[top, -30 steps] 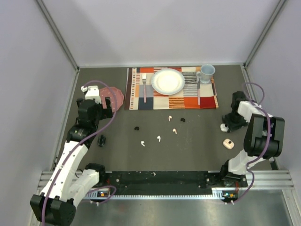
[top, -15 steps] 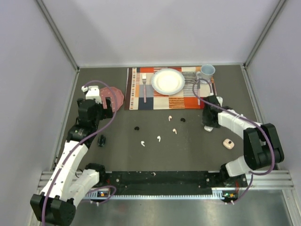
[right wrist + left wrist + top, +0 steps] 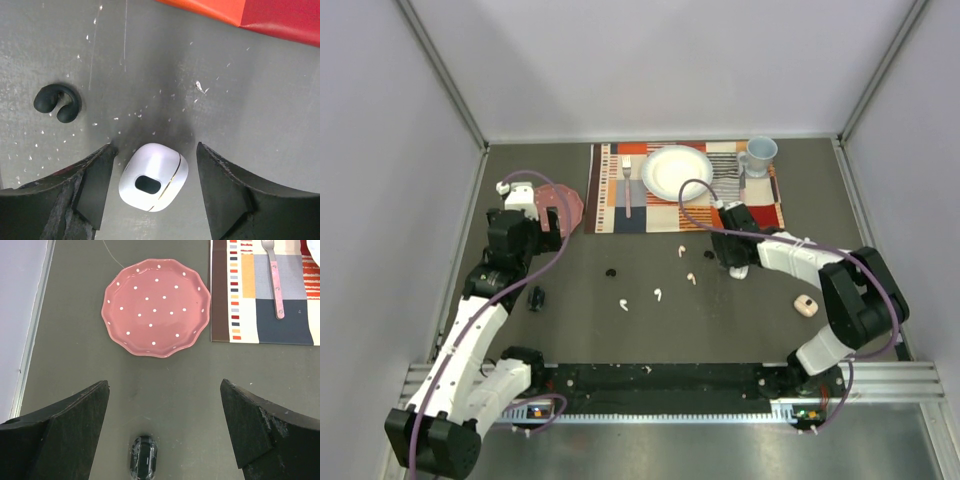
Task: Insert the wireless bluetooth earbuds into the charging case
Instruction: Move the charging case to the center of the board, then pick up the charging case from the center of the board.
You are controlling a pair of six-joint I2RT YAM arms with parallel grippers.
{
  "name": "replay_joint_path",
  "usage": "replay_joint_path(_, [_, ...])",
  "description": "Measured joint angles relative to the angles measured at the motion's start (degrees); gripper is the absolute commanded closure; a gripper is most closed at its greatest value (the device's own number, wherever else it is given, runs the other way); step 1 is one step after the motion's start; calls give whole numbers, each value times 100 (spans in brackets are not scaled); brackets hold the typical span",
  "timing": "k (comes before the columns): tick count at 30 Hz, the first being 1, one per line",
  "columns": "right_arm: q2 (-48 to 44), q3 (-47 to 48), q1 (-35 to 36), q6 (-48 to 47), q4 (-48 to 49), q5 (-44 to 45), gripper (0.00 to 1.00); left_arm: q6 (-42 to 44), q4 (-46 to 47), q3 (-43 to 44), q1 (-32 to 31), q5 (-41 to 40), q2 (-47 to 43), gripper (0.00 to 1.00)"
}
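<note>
The right gripper (image 3: 155,147) hung low over the table (image 3: 260,100) with its jaws spread wide and nothing held. The white case (image 3: 153,176) lay flat between its fingers (image 3: 227,195), nearer one than the other, its lid apparently shut. A black earbud (image 3: 57,102) lay on the table just past one finger, apart from the case.

From above, the second black earbud (image 3: 611,271) lay well off to the left. The two pink earbuds (image 3: 682,250) sat near the right gripper, and the two white earbuds (image 3: 658,294) lay closer to the arm bases. All six were loose on the table, none in a case. A pink case (image 3: 805,304) rested under the bend of the right arm.

The left gripper (image 3: 164,384) was likewise spread open and empty, with a black case (image 3: 144,460) on the table well below and behind its fingers. Ahead of it sat a pink plate (image 3: 156,307), just beside a placemat (image 3: 265,315) that carried a fork (image 3: 274,280).
</note>
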Motion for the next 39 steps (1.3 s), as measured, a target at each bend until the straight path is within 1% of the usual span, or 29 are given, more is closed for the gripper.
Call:
replay_joint_path(2, [4, 4, 0, -63, 20, 0, 23, 0, -2, 0, 0, 26, 11, 2])
replay_joint_path(3, [4, 7, -2, -72, 22, 0, 19, 0, -4, 0, 0, 44, 11, 3])
replay_joint_path(5, [4, 24, 0, 24, 7, 4, 19, 0, -4, 0, 0, 72, 15, 2])
replay_joint_path(6, [4, 42, 0, 114, -17, 31, 17, 0, -4, 0, 0, 79, 24, 3])
replay_joint_path(8, [4, 105, 2, 448, -157, 136, 17, 0, -11, 0, 0, 94, 52, 2])
replay_joint_path(11, [-39, 192, 0, 1204, -385, 308, 18, 0, -24, 0, 0, 92, 83, 3])
replay_joint_path(15, [-310, 103, 0, 2229, -579, 444, 23, 0, -24, 0, 0, 90, 83, 3])
replay_joint_path(19, [-678, -96, 0, 2999, -737, 450, 26, 0, -24, 0, 0, 81, 85, 2])
replay_joint_path(22, [-776, -243, 0, 3344, -785, 450, 29, 0, -24, 0, 0, 63, 85, 3])
replay_joint_path(27, [-750, -348, 2, 3453, -846, 439, 34, -2, -26, 0, 0, 46, 116, 2])
replay_joint_path(32, [-704, -348, 0, 3167, -719, 455, 38, -2, -28, 0, 0, 44, 122, 2])
replay_joint_path(33, [-702, -348, 0, 3086, -691, 452, 42, -2, -28, 0, 0, 46, 122, 2])
replay_joint_path(34, [-691, -345, 0, 3003, -669, 455, 43, -2, -26, 0, 0, 46, 122, 3])
replay_joint_path(39, [-516, -343, 0, 2754, -562, 389, 47, 0, -28, 0, 0, 44, 122, 2])
